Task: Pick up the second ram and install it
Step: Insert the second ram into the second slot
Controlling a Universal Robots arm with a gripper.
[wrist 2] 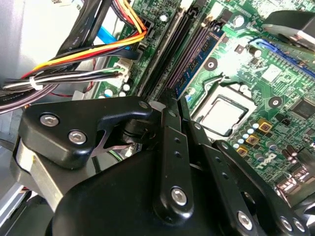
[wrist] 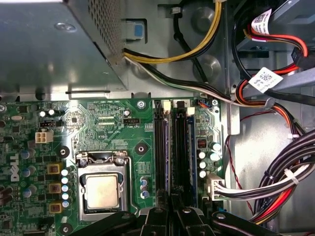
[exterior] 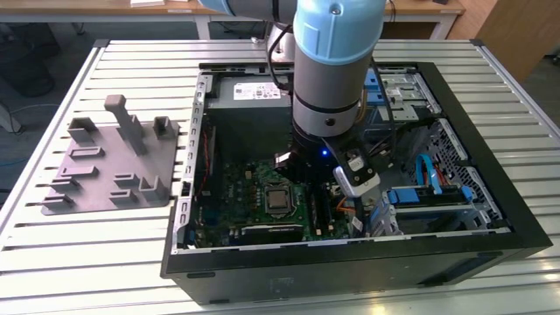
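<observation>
A bench [exterior: 114,262] of pale ribbed metal slats carries the scene in the exterior view. Beyond its far edge stands a light wooden desk [exterior: 105,10] with white legs, papers lying on top. A brown wooden panel [exterior: 516,29] rises past the far corner on the exterior view's right. Dark floor [exterior: 35,72] shows beside the bench on the exterior view's left. Lighting is even and bright.

Arm [exterior: 337,65] vertical, wrist pointing straight down; pincer [wrist 2: 170,105] fingers drawn together.
</observation>
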